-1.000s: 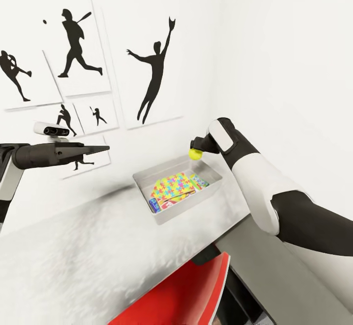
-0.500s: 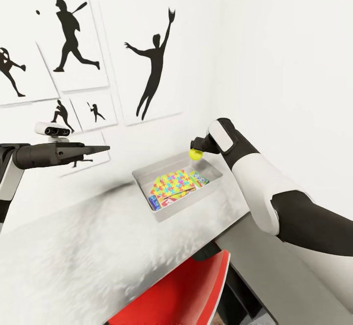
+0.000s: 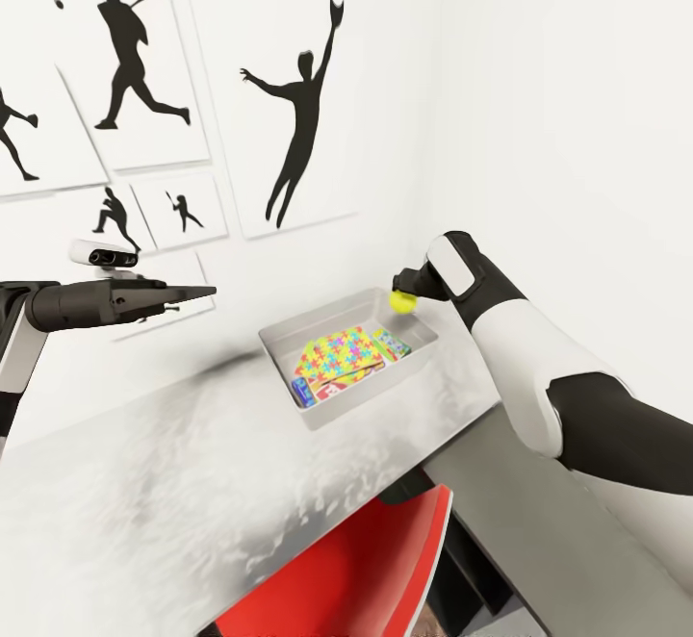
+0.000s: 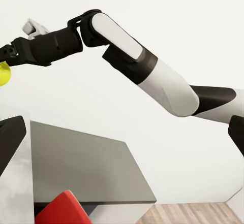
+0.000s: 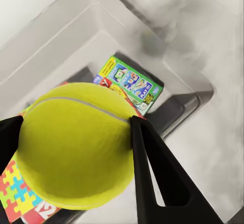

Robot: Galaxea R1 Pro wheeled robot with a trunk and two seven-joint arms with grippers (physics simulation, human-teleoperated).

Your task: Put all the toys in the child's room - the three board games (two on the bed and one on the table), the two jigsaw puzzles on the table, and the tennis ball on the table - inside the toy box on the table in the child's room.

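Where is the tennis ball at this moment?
The tennis ball is held in the right gripper, in the air above the far right end of the toy box on the table.

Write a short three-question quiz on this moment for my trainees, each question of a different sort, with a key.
1. True or false: the right gripper holds the tennis ball above the toy box.
2. Which lies on top inside the toy box? A) a jigsaw puzzle B) a red chair C) a picture frame
3. Fill in: the left gripper hangs over the table and grips ______.

Key
1. True: the fingers clamp the ball, with the box below it in the right wrist view.
2. A.
3. Nothing: its jaws look closed and bare.
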